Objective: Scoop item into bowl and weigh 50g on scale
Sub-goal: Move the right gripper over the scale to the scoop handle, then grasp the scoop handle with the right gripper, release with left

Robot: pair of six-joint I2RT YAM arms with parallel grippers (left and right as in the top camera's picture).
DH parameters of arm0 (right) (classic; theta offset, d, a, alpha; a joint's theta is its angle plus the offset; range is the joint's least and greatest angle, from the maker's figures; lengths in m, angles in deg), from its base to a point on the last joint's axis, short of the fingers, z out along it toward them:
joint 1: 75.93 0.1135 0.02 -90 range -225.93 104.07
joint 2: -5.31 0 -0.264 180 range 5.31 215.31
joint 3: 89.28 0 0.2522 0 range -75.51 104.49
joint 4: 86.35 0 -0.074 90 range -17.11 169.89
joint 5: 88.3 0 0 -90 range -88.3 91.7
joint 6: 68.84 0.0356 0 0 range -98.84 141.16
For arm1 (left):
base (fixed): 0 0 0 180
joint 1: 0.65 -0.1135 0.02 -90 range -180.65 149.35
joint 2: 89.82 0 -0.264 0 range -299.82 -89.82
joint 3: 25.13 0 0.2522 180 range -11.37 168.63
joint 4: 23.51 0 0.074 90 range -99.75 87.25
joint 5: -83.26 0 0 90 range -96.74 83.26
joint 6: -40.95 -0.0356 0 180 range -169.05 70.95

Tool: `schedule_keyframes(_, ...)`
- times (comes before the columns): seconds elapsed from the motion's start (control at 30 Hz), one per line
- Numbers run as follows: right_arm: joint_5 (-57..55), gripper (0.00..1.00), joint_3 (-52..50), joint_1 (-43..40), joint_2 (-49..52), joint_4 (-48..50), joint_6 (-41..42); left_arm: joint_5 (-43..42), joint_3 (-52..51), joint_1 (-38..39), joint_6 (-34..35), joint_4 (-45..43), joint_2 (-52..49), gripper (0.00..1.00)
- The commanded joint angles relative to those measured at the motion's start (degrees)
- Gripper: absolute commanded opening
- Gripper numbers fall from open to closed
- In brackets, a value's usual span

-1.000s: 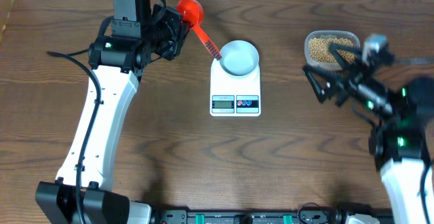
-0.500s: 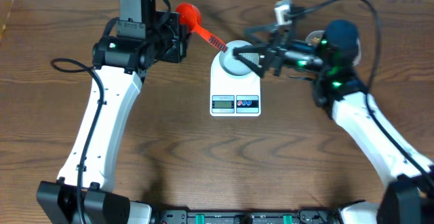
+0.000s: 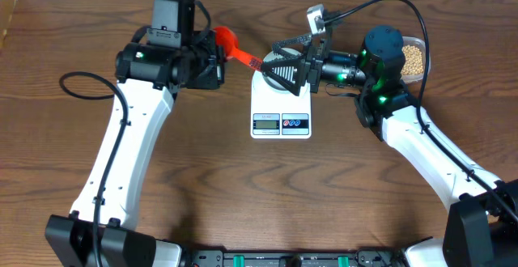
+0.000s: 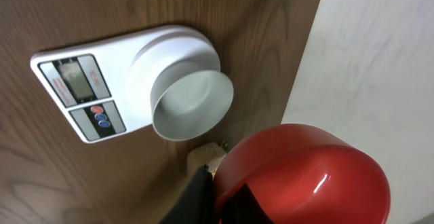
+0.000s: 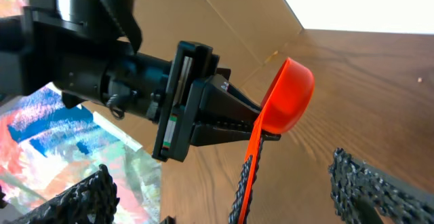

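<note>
My left gripper (image 3: pixel 217 53) is shut on a red scoop (image 3: pixel 224 38) near its cup, and the handle points toward the scale (image 3: pixel 281 109). In the left wrist view the scoop (image 4: pixel 305 173) fills the lower right. Beyond it, the white bowl (image 4: pixel 193 105) stands on the scale (image 4: pixel 102 81) and looks empty. My right gripper (image 3: pixel 283 66) is open above the bowl and hides most of it from overhead. In the right wrist view the scoop's handle (image 5: pixel 247 176) lies between my open fingers (image 5: pixel 91 197). The beans (image 3: pixel 413 57) sit in a clear tub at the right.
The left arm's cable (image 3: pixel 81 85) loops over the table at the left. The right arm's cable (image 3: pixel 380 4) arches over the back edge. A pale wall (image 4: pixel 380 61) stands just behind the table.
My right arm has swung left from the bean tub to above the scale, staying open, and now straddles the scoop handle. My left gripper has shifted slightly toward me with the scoop.
</note>
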Motion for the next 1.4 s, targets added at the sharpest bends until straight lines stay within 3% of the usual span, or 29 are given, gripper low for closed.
schedule_keyframes(0.0,-0.2,0.92,1.4,0.6,0.3,-1.9,0.3,0.8,-0.4,1.5,0.8,0.3,-1.0,0.07)
schedule_keyframes(0.13,-4.3,0.59,1.4,0.5,0.3,-8.9,1.0,0.9,-0.4,2.8,0.8,0.2,-1.7,0.07)
schedule_keyframes(0.2,-6.5,0.50,1.4,0.5,0.3,-12.2,2.4,1.7,-0.4,3.4,0.8,0.1,-2.3,0.07)
schedule_keyframes(0.4,-7.2,0.40,1.4,0.5,0.3,-13.3,3.6,2.7,-0.4,5.7,0.8,0.0,-4.3,0.07)
schedule_keyframes(0.67,-7.8,0.17,1.4,0.5,0.3,-15.8,8.8,3.0,-0.4,6.4,1.9,-1.7,-5.2,0.07)
schedule_keyframes(0.87,-10.1,0.17,1.4,0.5,0.3,-15.8,15.9,4.2,-0.4,6.4,4.2,-3.3,-5.2,0.07)
schedule_keyframes(1.03,-12.2,0.24,1.4,0.6,0.3,-15.8,17.4,5.1,-0.4,6.4,5.3,-3.8,-5.2,0.08)
schedule_keyframes(1.37,-14.0,0.26,1.4,1.7,0.3,-15.8,17.3,5.1,-0.4,6.4,5.6,-4.5,-5.2,0.07)
